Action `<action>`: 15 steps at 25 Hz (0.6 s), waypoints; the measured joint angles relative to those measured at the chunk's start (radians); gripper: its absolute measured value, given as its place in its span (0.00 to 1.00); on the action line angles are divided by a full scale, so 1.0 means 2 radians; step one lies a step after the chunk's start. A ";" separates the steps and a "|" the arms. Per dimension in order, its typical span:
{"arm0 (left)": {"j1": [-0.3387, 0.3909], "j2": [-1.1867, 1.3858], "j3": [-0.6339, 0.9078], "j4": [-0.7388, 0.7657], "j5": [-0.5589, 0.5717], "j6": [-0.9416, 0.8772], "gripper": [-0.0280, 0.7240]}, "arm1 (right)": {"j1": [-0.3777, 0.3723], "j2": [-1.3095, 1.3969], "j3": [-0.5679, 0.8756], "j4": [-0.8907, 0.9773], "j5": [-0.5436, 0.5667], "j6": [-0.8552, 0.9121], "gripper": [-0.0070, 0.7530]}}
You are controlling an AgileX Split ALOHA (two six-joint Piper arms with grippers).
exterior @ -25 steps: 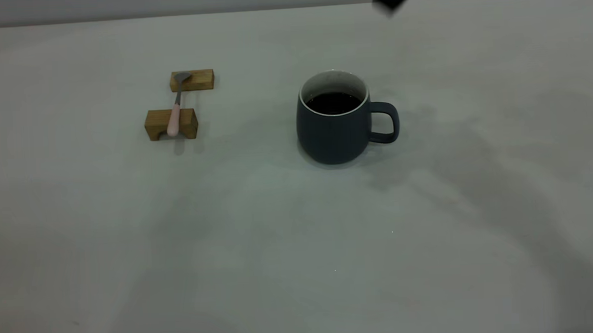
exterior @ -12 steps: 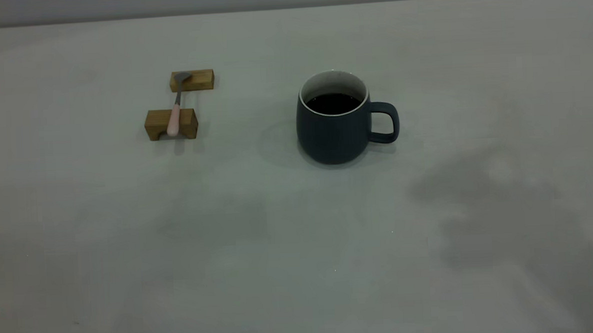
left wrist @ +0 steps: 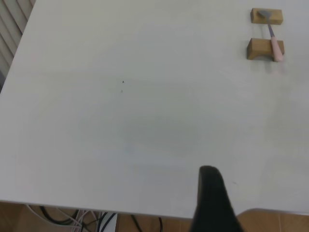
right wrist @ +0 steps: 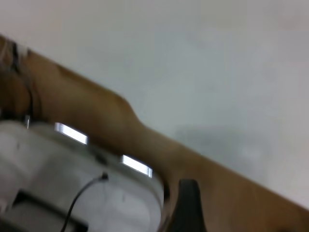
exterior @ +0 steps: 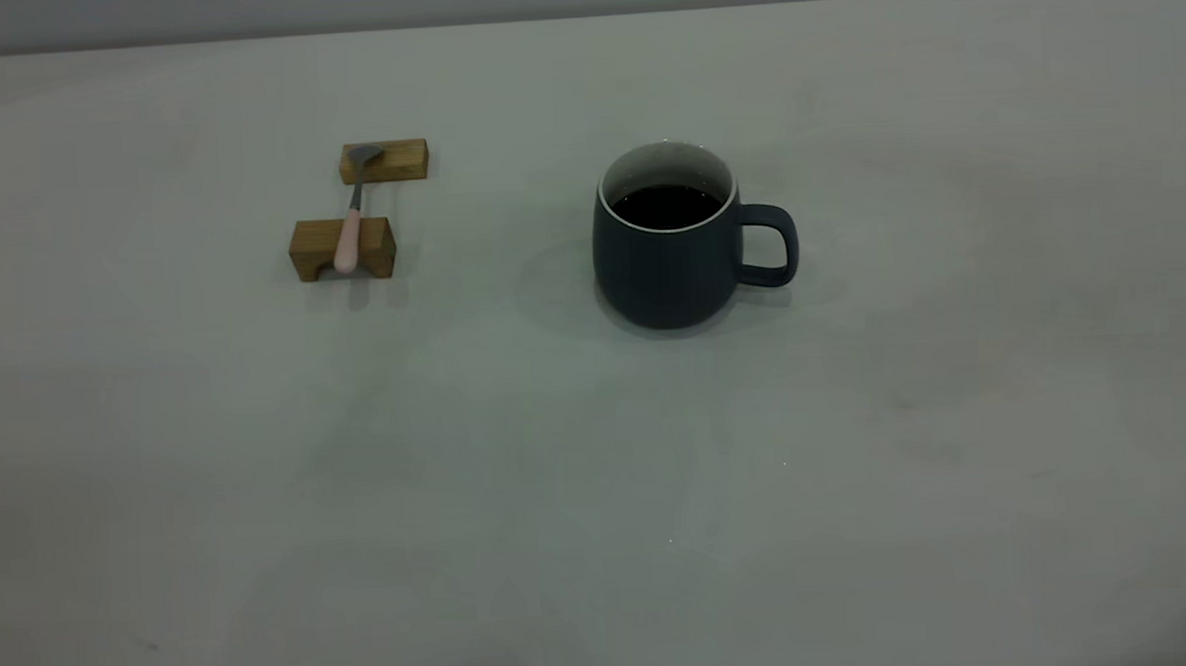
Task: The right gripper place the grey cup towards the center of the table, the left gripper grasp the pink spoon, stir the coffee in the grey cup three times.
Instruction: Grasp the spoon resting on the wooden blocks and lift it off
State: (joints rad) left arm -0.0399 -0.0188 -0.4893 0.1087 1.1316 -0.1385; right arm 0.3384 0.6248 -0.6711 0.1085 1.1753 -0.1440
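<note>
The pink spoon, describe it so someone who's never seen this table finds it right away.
On the table, look left of the grey cup to two wooden blocks. The pink spoon bridges them, metal bowl on the far block. Its pale pink handle is the only pink thing there.

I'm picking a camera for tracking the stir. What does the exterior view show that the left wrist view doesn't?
Only the exterior view shows the grey cup with coffee, handle towards the right arm's side. Only the left wrist view shows one finger of the left tool, the table's near edge and cables below. Both show the pink spoon resting across two wooden blocks on the table.
</note>
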 joint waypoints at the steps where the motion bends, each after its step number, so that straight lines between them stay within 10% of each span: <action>1: 0.000 0.000 0.000 0.000 0.000 0.000 0.78 | -0.005 -0.030 0.016 0.000 -0.008 0.000 0.93; 15: 0.000 0.000 0.000 0.000 0.000 0.000 0.78 | -0.149 -0.281 0.091 -0.009 -0.014 0.001 0.90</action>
State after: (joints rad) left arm -0.0399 -0.0188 -0.4893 0.1087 1.1316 -0.1385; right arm 0.0402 0.0632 -0.4888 0.0910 1.1470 -0.1426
